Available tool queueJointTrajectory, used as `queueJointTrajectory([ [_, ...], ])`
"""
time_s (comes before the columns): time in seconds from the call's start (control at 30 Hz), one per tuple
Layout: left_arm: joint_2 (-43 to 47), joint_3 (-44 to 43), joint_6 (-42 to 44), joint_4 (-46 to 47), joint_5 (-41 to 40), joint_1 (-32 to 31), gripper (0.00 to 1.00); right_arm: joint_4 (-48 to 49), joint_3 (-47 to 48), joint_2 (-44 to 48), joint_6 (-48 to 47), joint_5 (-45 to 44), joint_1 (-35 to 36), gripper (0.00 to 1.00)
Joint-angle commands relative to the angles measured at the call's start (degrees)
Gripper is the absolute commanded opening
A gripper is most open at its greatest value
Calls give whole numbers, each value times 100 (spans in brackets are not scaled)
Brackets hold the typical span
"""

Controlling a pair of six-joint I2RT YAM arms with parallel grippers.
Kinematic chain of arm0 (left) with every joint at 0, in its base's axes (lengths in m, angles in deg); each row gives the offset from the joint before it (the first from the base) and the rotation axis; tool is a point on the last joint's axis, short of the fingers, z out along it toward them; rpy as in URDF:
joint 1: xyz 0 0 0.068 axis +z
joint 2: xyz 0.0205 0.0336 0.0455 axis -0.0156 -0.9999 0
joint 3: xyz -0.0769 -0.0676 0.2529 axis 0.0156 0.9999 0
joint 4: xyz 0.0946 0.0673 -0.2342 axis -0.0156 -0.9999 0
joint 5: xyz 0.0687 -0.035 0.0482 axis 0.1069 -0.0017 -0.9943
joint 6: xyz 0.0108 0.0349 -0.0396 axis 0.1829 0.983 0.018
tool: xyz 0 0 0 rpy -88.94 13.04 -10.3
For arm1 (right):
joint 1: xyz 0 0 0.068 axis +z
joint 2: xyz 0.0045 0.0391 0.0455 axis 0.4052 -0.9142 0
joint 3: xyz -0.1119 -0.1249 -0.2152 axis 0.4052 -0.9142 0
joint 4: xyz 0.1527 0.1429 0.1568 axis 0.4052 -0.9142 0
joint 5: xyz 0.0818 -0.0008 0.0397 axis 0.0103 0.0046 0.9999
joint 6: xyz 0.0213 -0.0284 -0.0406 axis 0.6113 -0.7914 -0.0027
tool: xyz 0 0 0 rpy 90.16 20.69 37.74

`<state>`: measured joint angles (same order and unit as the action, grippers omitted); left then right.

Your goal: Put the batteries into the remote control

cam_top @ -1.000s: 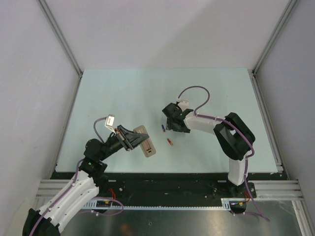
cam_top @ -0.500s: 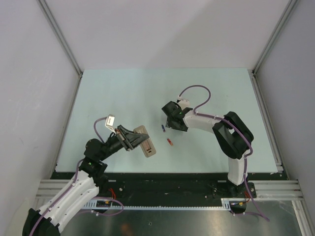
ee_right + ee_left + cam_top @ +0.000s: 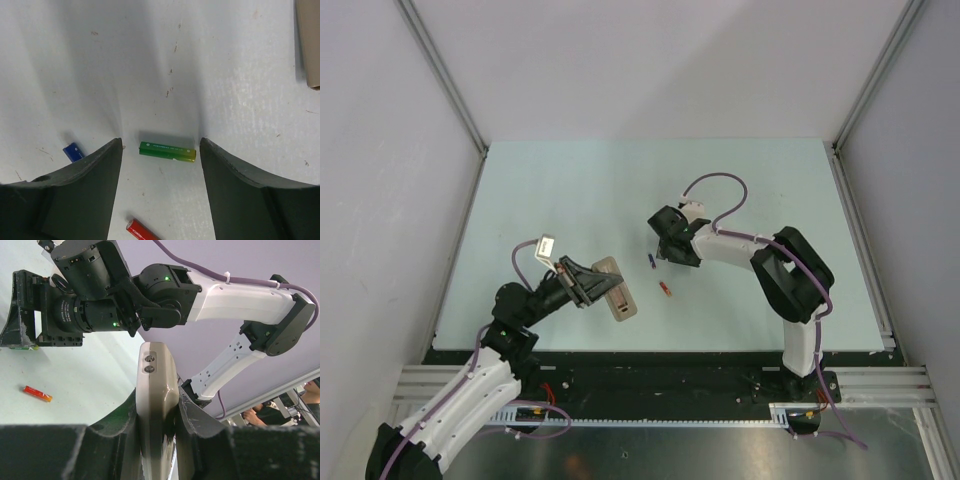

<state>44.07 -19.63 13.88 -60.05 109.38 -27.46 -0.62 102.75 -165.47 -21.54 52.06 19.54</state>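
Table (image 3: 570, 180) — green battery (image 3: 167, 151), red battery (image 3: 142, 231), blue battery (image 3: 73, 152)

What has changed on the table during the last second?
The right arm shifted slightly leftward and away from its base; its open jaws straddle the green battery without touching it. Nothing was gripped or released. The left arm's jaws stay shut on the remote; the blue battery and red battery lie where they were.

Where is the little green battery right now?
In the right wrist view, the green battery lies on the table between the open fingers of the right gripper, blue battery at its left.
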Motion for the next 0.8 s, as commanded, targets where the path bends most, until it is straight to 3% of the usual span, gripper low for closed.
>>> queueJointTrajectory([
  [0.0,32,-5,-62,181,27,-29,0,-94,64,-286,161,78,15,67],
  [0.77,32,13,-62,181,80,-29,0,-577,64,-251,284,-27,130,67],
])
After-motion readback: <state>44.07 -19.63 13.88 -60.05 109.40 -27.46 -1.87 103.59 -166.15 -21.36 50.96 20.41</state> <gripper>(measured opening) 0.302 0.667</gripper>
